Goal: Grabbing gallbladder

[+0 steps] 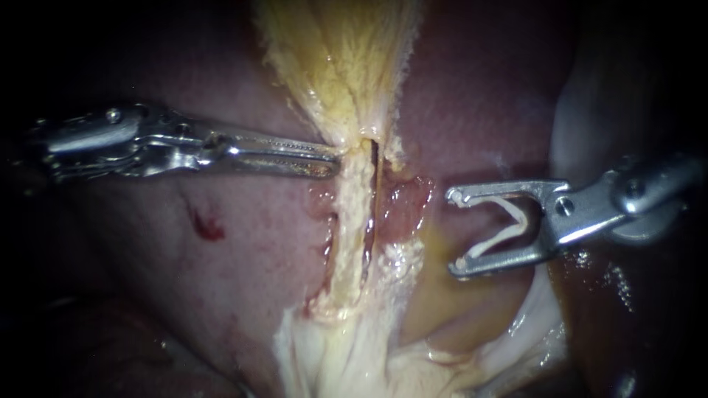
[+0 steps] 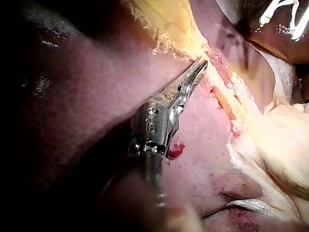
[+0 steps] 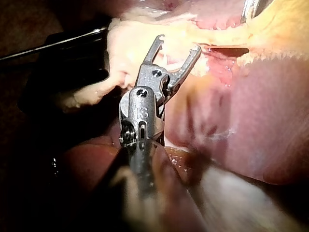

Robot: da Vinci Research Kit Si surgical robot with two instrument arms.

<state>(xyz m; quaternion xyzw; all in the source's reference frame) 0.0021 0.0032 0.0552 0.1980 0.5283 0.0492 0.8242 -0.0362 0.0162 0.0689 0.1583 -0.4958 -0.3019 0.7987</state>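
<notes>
A pale yellow band of tissue (image 1: 346,66) runs down the middle of the liver (image 1: 243,250) and narrows to a strand (image 1: 352,221) with a dark slit beside it. My left instrument (image 1: 335,157) comes in level from the left, its jaws shut on the narrow part of that band; the left wrist view shows the tip (image 2: 202,64) at the band's edge. My right instrument (image 1: 456,232) stands to the right of the strand, clear of it, jaws open with a thin white V-shaped piece (image 1: 509,221) inside. Below it lies smooth tan liver surface (image 1: 442,302).
A small red blood spot (image 1: 209,227) marks the liver below the left shaft. Whitish fatty tissue (image 1: 346,354) spreads at the lower middle. In the right wrist view, pale tissue (image 3: 125,53) lies just ahead of the open jaws (image 3: 178,42).
</notes>
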